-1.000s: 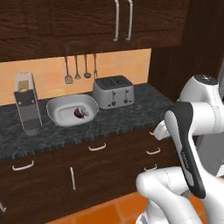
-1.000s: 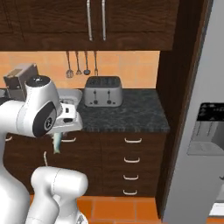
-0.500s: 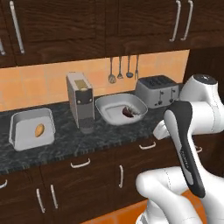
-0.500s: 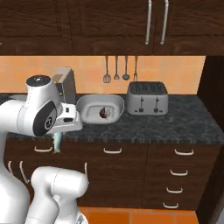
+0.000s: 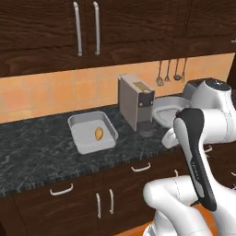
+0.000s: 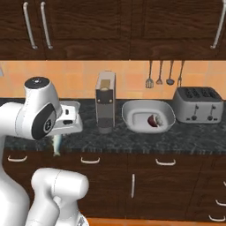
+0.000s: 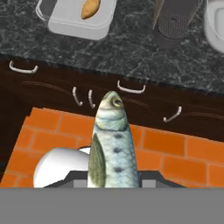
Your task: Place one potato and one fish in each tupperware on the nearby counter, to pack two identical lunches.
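1. One tupperware point(image 5: 92, 133) stands on the desk point(image 5: 41, 152), near its back edge, left of the tall grey appliance point(image 5: 135, 102).
2. One potato point(image 5: 99, 133) lies inside it.
3. One fish point(image 7: 113, 144) (head pointing away) is clamped in the nearly closed end effector point(image 6: 57, 142), hanging off the desk's front edge.

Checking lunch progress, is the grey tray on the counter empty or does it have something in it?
Partly filled: the tray on the counter holds one potato, no fish beside it.

base driven left — tupperware point(image 5: 92, 133), potato point(image 5: 99, 133) closer
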{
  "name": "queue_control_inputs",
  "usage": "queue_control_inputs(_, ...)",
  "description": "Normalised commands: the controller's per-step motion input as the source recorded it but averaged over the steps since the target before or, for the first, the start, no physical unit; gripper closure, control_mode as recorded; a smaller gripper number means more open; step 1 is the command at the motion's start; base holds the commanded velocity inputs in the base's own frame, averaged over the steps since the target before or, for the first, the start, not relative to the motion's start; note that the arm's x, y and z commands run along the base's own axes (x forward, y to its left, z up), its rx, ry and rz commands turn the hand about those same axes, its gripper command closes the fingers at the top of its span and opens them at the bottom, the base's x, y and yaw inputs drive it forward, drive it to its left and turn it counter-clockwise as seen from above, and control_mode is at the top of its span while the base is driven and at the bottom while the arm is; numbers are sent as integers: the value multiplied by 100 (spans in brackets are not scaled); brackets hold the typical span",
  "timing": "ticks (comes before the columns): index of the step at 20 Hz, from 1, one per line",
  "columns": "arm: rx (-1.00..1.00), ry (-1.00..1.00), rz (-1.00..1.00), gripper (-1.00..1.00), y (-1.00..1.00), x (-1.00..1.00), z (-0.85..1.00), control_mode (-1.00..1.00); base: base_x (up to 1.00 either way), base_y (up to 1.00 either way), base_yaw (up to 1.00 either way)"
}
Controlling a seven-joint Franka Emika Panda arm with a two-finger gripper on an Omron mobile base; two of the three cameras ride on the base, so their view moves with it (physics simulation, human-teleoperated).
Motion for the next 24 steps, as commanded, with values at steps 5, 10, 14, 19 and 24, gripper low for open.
queue_control_inputs(5, 0, 0, 0, 100, 0, 0, 0, 100, 64, 73, 0)
queue_control_inputs(10, 0, 0, 0, 100, 0, 0, 0, 100, 46, 41, 0)
queue_control_inputs(14, 0, 3, 0, 100, 12, 17, -23, -100, 12, 9, 0)
queue_control_inputs(19, 0, 12, 0, 100, 46, 48, -85, -100, 0, 0, 0)
queue_control_inputs(24, 0, 0, -2, 100, 48, 85, -62, -100, 0, 0, 0)
